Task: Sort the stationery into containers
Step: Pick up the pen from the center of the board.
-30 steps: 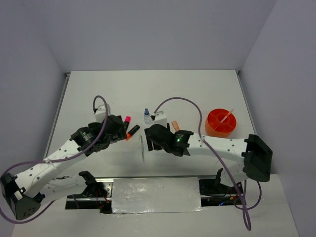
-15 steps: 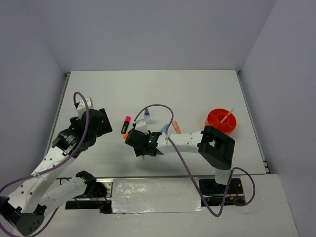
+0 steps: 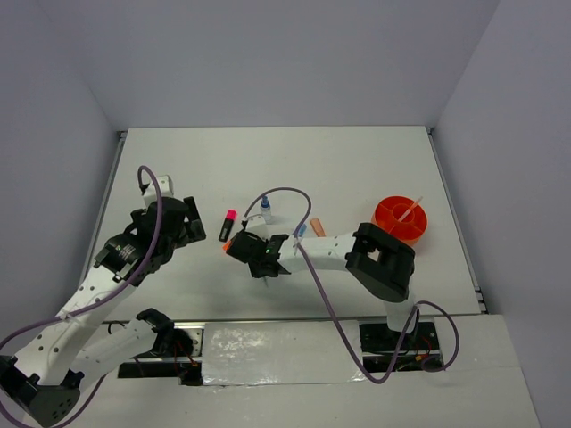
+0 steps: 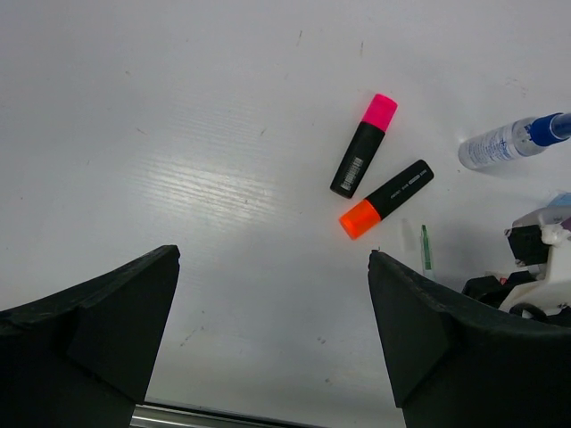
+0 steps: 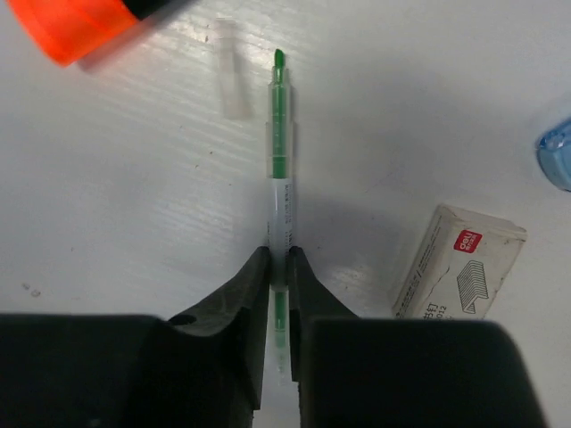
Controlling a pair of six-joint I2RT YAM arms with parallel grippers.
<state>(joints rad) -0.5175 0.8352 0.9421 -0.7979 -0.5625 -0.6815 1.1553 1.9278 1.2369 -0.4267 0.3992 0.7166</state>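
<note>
One green pen [image 5: 280, 125] seems pinched in right tool [image 5: 277, 260].

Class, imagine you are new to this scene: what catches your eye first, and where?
The bright orange bowl at the right of the table stands out. Mid-table, the right gripper pinches a thin green pen, beside two black highlighters with pink and orange caps.
</note>
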